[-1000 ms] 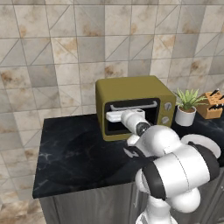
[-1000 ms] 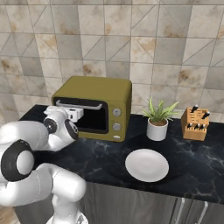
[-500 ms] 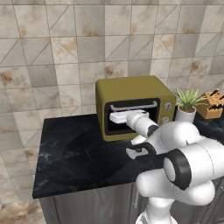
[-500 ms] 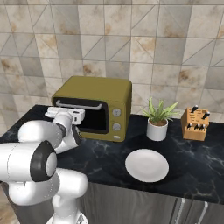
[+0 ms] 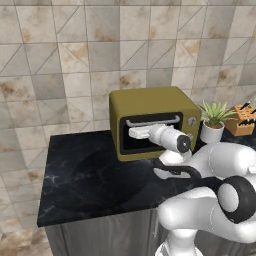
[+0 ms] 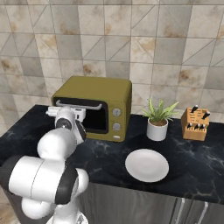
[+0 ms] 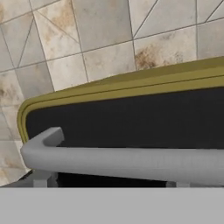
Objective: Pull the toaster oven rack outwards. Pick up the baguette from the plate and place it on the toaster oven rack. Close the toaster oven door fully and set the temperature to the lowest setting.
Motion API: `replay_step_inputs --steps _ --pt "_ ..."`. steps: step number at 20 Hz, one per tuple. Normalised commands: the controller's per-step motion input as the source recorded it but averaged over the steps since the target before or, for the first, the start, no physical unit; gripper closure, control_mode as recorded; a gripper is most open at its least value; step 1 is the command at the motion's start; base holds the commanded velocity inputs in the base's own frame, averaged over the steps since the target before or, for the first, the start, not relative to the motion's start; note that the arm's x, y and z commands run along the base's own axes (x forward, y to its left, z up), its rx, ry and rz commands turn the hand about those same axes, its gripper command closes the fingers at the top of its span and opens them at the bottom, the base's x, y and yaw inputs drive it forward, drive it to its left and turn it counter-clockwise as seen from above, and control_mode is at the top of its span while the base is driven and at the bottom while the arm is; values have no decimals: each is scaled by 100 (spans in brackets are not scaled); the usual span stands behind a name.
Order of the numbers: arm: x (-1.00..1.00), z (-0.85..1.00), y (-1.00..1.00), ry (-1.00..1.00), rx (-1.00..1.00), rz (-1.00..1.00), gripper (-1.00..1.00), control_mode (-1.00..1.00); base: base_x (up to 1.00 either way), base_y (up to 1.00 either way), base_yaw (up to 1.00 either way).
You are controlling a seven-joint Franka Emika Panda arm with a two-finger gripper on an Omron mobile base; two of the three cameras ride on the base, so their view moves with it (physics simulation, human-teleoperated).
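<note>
Your gripper [image 5: 134, 133] sits at the oven [image 5: 150, 104] door [image 6: 94, 119], under its handle [image 7: 127, 162]; I cannot tell its jaw state

No text, label, brand or number can be read anywhere — the toaster oven [image 6: 94, 107] front and its knobs carry none.

The toaster oven [image 6: 100, 89] has a matt olive-yellow shell – its door [image 5: 147, 132] is dark glass. The counter [image 5: 90, 175] is glossy black marble; the plate [image 6: 146, 165] looks smooth white ceramic
</note>
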Motion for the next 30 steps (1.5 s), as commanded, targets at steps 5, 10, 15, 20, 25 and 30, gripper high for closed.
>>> replay_step_inputs --steps 5,10,15,20,25,30 --pt "0 100 -25 9 -9 0 -100 -100 0 0 0" --pt "3 100 -24 22 -14 0 -100 -100 0 0 0" --pt "40 100 -15 21 -13 0 -100 -100 0 0 0" --pt "64 100 -8 19 -12 0 -100 -100 0 0 0" --pt "28 100 -26 7 -9 0 -100 -100 0 0 0" --pt "-23 99 -47 -7 -5 0 -100 -100 0 0 0"
